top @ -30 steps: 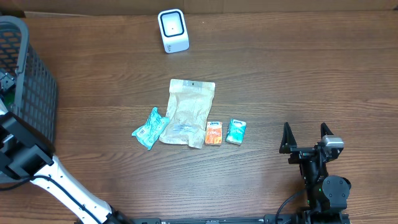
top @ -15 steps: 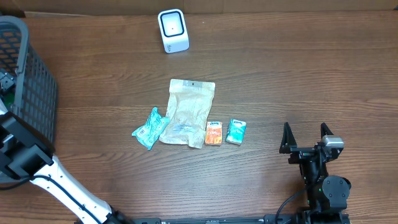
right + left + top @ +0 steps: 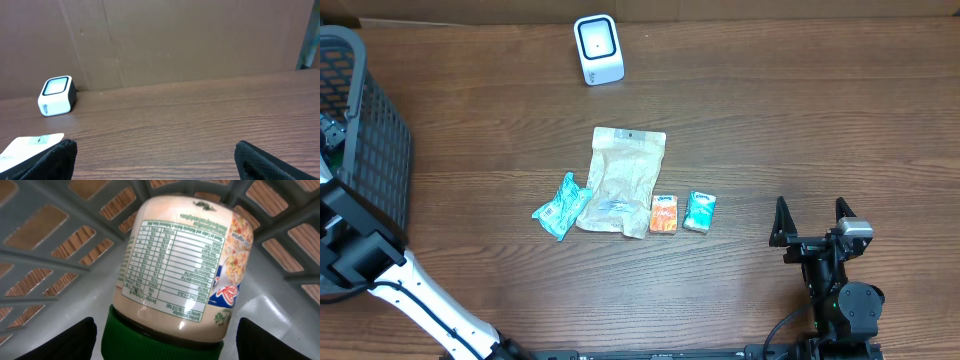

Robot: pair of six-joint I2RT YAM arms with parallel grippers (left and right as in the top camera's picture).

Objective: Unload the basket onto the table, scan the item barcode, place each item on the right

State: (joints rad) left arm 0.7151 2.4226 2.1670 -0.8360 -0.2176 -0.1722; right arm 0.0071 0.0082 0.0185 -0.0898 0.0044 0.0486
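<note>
The left wrist view shows a jar (image 3: pixel 180 265) with creamy contents, a nutrition label and a green lid (image 3: pixel 160 340), lying on the grey basket's floor (image 3: pixel 280 295). My left gripper (image 3: pixel 165 335) is open, one finger on each side of the lid with a gap on both sides. No barcode shows on the side facing the camera. The white scanner (image 3: pixel 598 49) stands at the back of the table and also appears as the scanner (image 3: pixel 56 95) in the right wrist view. My right gripper (image 3: pixel 810 215) rests open at the front right, holding nothing.
The grey mesh basket (image 3: pixel 360 130) stands at the table's left edge, with the left arm (image 3: pixel 365 255) reaching into it. Mid-table lie a teal packet (image 3: pixel 561 206), a tan pouch (image 3: pixel 622 180), an orange packet (image 3: pixel 664 214) and a small teal packet (image 3: pixel 699 211).
</note>
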